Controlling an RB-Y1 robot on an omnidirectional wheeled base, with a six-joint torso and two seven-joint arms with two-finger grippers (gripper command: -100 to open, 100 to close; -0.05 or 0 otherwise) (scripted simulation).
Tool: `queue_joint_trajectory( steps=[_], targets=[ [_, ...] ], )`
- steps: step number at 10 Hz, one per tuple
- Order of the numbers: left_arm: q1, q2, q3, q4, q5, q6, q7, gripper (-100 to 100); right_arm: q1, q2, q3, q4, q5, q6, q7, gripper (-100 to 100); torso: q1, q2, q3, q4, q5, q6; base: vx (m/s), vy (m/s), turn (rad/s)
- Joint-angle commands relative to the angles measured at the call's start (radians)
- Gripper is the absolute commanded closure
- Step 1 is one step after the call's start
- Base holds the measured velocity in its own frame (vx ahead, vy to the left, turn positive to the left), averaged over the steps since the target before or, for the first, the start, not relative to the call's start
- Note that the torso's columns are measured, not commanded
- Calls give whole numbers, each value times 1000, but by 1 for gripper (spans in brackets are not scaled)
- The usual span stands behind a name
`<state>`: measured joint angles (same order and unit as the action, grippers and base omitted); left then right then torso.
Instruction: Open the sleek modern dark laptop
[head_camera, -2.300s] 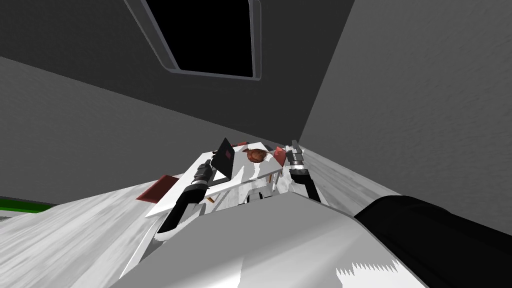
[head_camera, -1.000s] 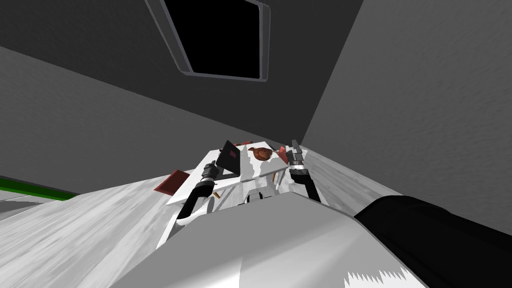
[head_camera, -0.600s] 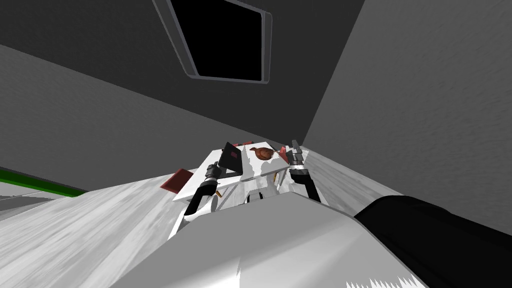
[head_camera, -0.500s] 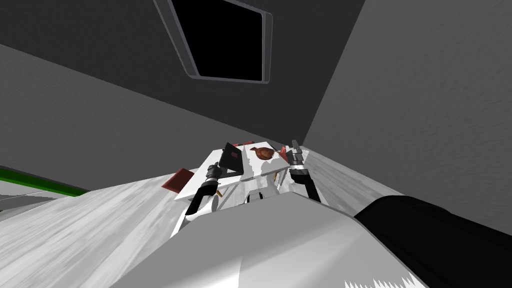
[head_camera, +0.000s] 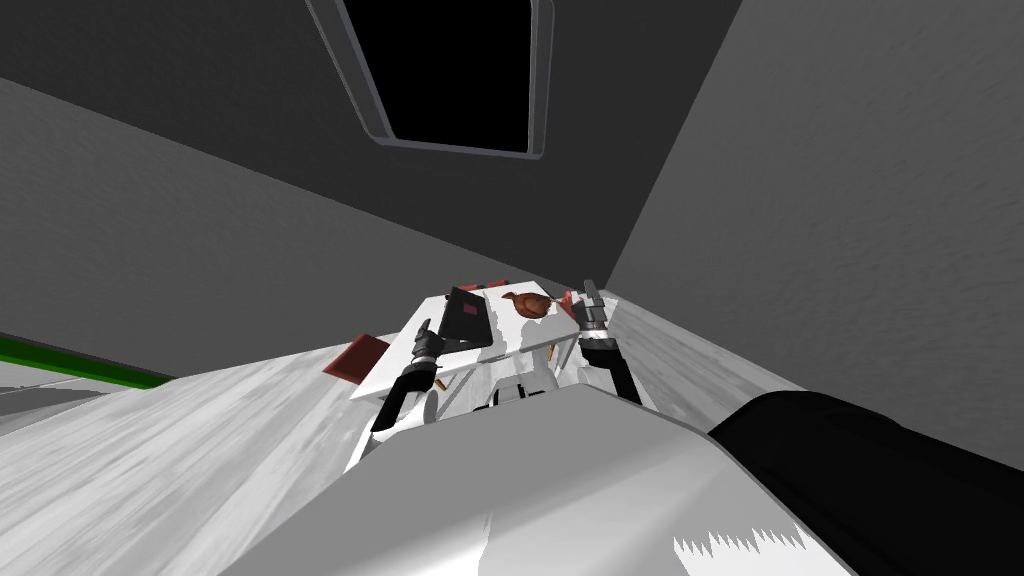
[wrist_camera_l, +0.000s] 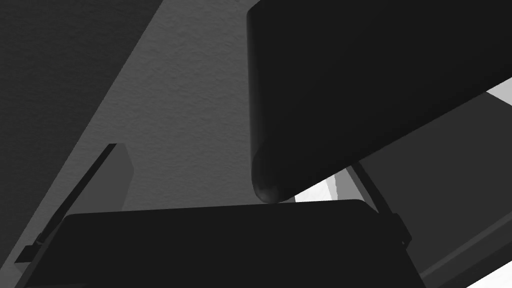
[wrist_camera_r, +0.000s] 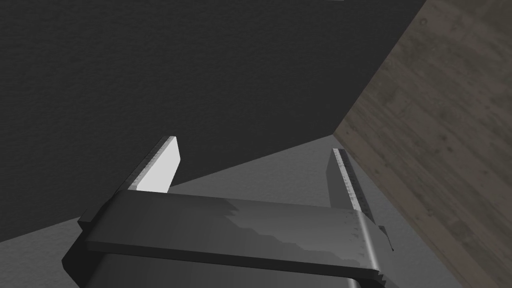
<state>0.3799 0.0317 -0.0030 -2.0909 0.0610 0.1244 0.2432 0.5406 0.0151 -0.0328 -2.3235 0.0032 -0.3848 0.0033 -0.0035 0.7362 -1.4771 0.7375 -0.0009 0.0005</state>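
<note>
Your left gripper, just left of centre in the head view, has its two thin grey fingers spread wide and clamps nothing. The rounded lower edge of the lid of the slim, dark, flat laptop sits between them, just above the gripper's body. That laptop stands at mid-frame on the white table, lid raised steeply, with a brown roast-like lump to its right. Your right gripper hangs open right of centre. The lift looks nearly finished. Next, nudge the lid gently further back if needed, then back out cleanly.
</note>
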Motion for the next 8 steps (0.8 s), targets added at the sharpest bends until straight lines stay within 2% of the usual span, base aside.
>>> queue_joint_trajectory(
  steps=[1, 7, 8],
  targets=[
    [30, 4, -1, -74, 0, 50, 7, -100, 0, 0, 0, 0, 0, 0, 0, 0, 1, 2, 1, 1, 0, 0, 37, -17, -9],
    [96, 16, 1, -246, 3, 160, 25, -100, 0, 0, 0, 0, 0, 0, 0, 0, 2, 4, 2, 3, 0, -1, 31, -1, -9],
    [93, 13, -1, -227, 1, 148, 22, -100, 0, 0, 0, 0, 0, 0, 0, 0, 2, 4, 2, 2, 0, -1, 14, 2, 0]
  ],
)
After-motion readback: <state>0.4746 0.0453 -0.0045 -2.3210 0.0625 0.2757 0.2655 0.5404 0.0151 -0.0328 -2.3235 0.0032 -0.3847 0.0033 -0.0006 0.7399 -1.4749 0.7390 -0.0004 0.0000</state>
